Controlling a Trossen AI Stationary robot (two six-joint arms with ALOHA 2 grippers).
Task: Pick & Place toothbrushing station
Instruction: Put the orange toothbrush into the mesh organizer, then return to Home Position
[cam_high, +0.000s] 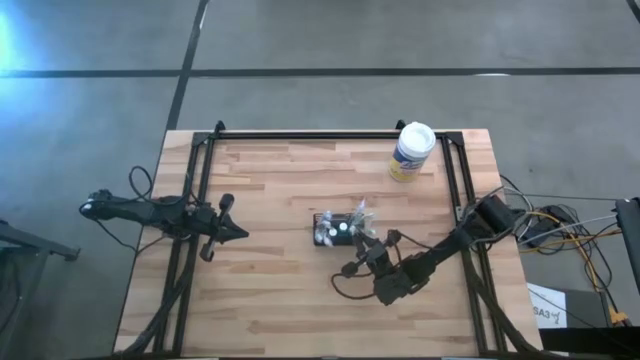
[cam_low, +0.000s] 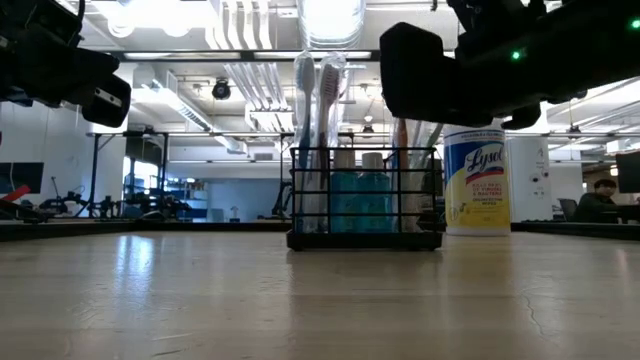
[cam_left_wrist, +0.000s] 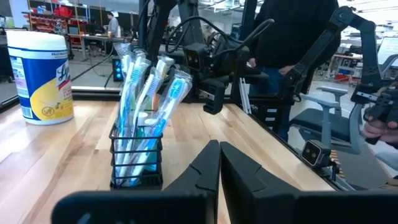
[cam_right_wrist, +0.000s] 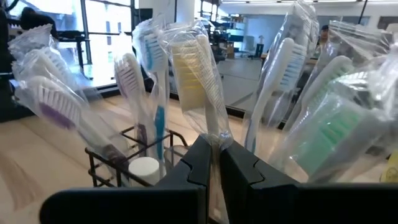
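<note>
The toothbrushing station (cam_high: 335, 232) is a black wire holder standing on the wooden table, filled with several plastic-wrapped toothbrushes and small white-capped bottles. It shows in the low view (cam_low: 365, 200), the left wrist view (cam_left_wrist: 137, 155) and the right wrist view (cam_right_wrist: 112, 163). My right gripper (cam_high: 362, 240) is at the station's near right side, shut on a cream wrapped toothbrush (cam_right_wrist: 189, 74). My left gripper (cam_high: 240, 232) waits shut at the table's left, pointing level toward the station, with its fingers (cam_left_wrist: 219, 155) touching nothing. My right gripper (cam_right_wrist: 212, 155) pinches the cream toothbrush's wrapped handle (cam_right_wrist: 213, 134) between its two fingers. The fingers come level from the table's near right side and lie across the handle. The brush stands nearly upright, head up. The fingers hide its lower end.
A white-lidded, yellow-labelled wipes canister (cam_high: 412, 152) stands at the table's far right, behind the station (cam_low: 476, 180). A black frame (cam_high: 330, 134) runs along the table's far edge and sides. Bare wood (cam_high: 280, 300) lies near and left of the station. People sit in the room beyond.
</note>
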